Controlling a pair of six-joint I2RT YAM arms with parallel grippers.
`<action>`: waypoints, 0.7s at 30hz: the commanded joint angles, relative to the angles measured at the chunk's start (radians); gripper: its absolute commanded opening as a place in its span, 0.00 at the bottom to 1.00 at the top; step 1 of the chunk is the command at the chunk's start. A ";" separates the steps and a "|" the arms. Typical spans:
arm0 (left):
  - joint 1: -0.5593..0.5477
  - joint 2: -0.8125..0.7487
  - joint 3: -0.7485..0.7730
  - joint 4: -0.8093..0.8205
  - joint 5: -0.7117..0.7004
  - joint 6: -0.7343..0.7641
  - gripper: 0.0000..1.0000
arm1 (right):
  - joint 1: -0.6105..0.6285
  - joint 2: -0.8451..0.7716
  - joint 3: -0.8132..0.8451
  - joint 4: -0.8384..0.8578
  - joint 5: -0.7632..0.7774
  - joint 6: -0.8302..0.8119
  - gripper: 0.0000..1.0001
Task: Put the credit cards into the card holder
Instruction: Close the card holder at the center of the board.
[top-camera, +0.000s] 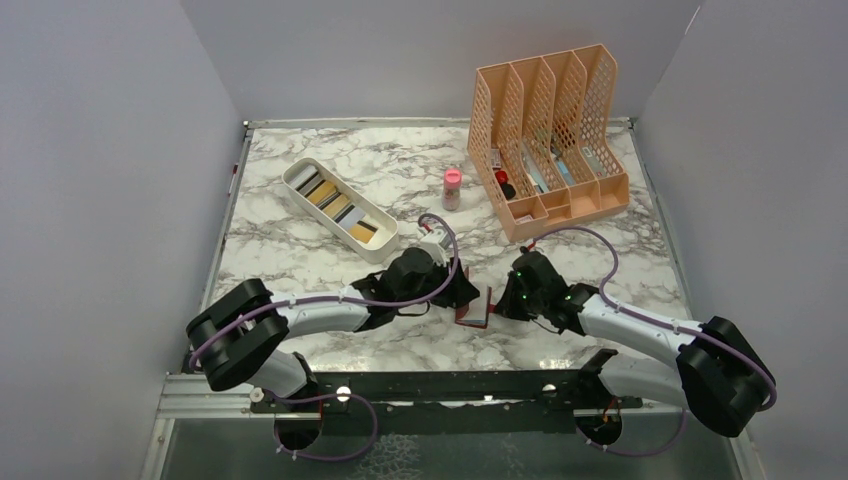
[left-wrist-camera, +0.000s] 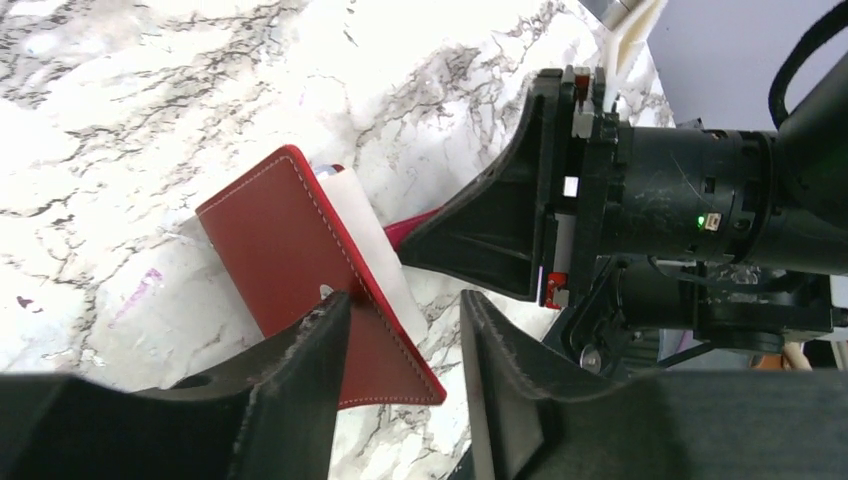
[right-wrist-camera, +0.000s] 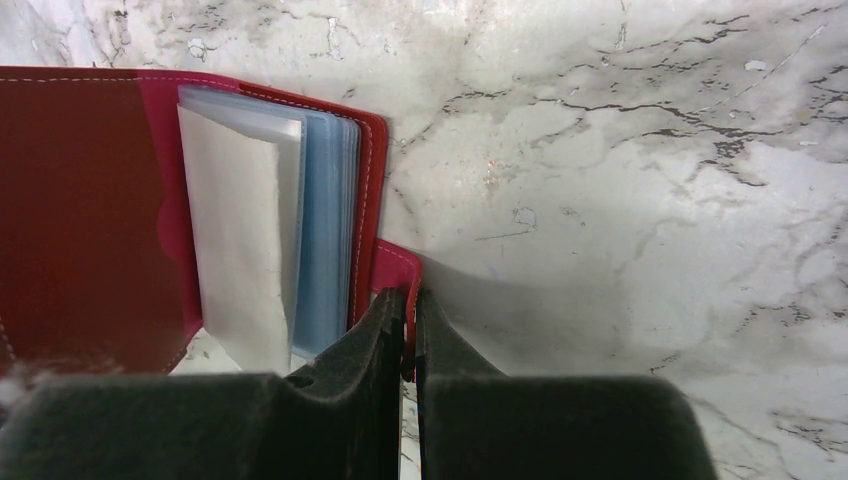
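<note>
Marbled bench (top-camera: 280, 262) carries the red card holder (right-wrist-camera: 90, 200), lying open between your two tools with its clear sleeves fanned up. Your right tool (right-wrist-camera: 410, 300) is pressed together on the holder's pink flap (only its edge shows between the pads). Your left tool (left-wrist-camera: 405, 310) stands spread, one finger over the cover's near edge. The credit cards (top-camera: 322, 193) sit in a white tray (top-camera: 330, 224), well beyond the left tool.
</note>
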 joint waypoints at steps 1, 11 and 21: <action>0.031 0.004 0.016 0.005 0.036 0.035 0.49 | 0.003 -0.011 0.026 -0.020 0.016 -0.019 0.08; 0.072 0.090 0.072 0.015 0.142 0.029 0.43 | 0.003 -0.017 0.032 -0.033 0.021 -0.038 0.08; 0.089 0.123 0.110 0.070 0.300 0.019 0.46 | 0.003 0.001 0.070 -0.041 0.051 -0.066 0.09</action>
